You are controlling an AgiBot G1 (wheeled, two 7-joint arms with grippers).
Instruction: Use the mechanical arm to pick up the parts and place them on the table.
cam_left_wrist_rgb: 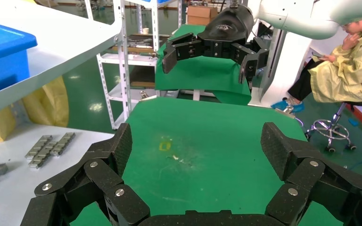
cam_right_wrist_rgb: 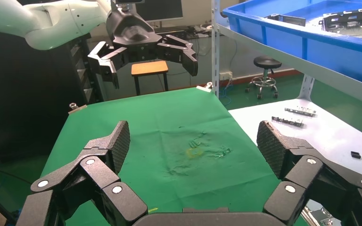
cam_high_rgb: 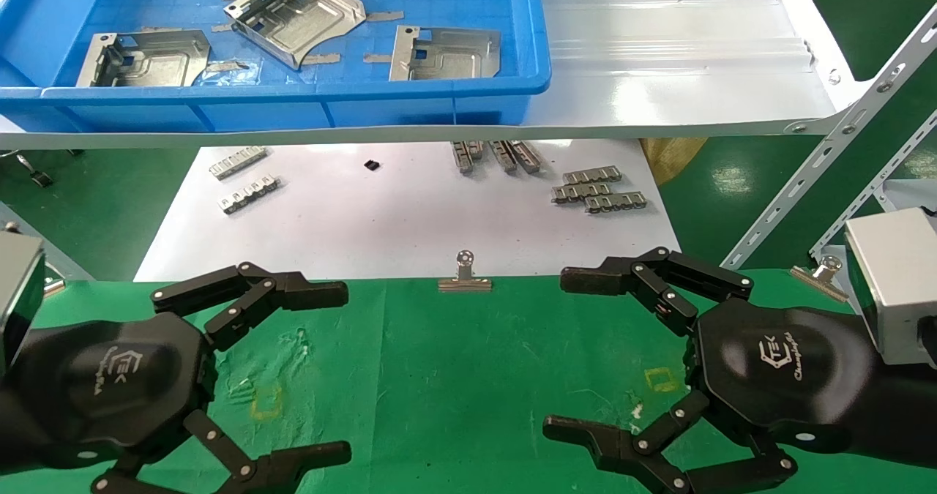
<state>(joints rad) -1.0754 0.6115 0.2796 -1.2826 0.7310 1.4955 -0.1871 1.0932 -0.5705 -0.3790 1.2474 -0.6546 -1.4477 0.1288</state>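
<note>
Currently both tools, left [cam_high_rgb: 344, 366] and right [cam_high_rgb: 553, 355], are held released over the green bench [cam_high_rgb: 454, 377], empty, since the plates [cam_high_rgb: 296, 15] are kept in the far blue tray [cam_high_rgb: 293, 102].

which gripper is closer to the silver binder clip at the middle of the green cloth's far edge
Roughly equal, right gripper perhaps slightly nearer. The silver binder clip sits between them: left gripper to its left, right gripper to its right, both open.

A white logo with script lettering sits on the black palm of the right pincer [cam_high_rgb: 622, 366] and the left pincer [cam_high_rgb: 296, 369] (the letters are too small to read reliably).
</note>
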